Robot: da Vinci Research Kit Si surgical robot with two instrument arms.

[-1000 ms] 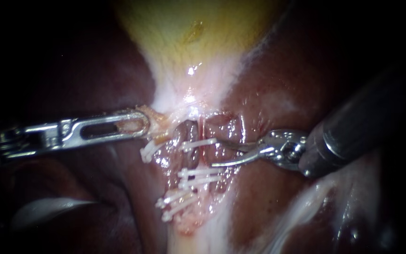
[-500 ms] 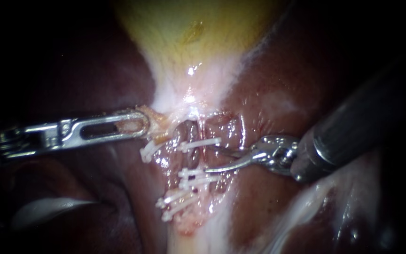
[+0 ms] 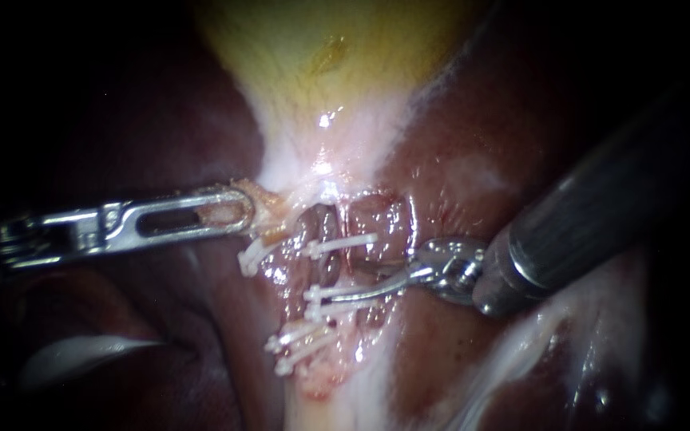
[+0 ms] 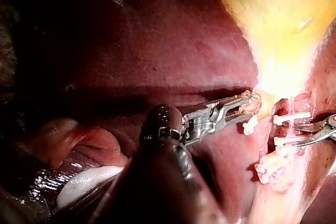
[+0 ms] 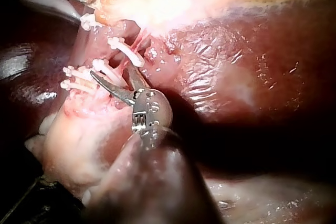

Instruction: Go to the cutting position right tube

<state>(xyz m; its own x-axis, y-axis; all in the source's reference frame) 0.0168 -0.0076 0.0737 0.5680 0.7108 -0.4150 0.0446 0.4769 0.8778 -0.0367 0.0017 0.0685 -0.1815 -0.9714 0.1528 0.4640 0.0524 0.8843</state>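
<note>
Shifted leftward against tissue since earlier frames: right instrument [image 3: 353, 281], blades deeper among clips. Blades spread, narrow gap between them, set across right tube [image 3: 370, 227] between upper clip [image 3: 343, 243] and lower clips [image 3: 337, 299]; blade contact with tube not discernible. Right tube just below gallbladder [image 3: 321, 64], on liver [image 3: 457, 144]. Unmoved: left instrument [image 3: 237, 211], jaws clamped on tan tissue [image 3: 261, 203] at gallbladder foot, beside other clipped tube.

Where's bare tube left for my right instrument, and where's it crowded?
Bare stretch: on the right tube, between the upper clip and the paired lower clips; the right instrument sits there, end effector open. Crowded: lower down, where more clips bunch, and beside the left instrument, shut on tissue.
</note>
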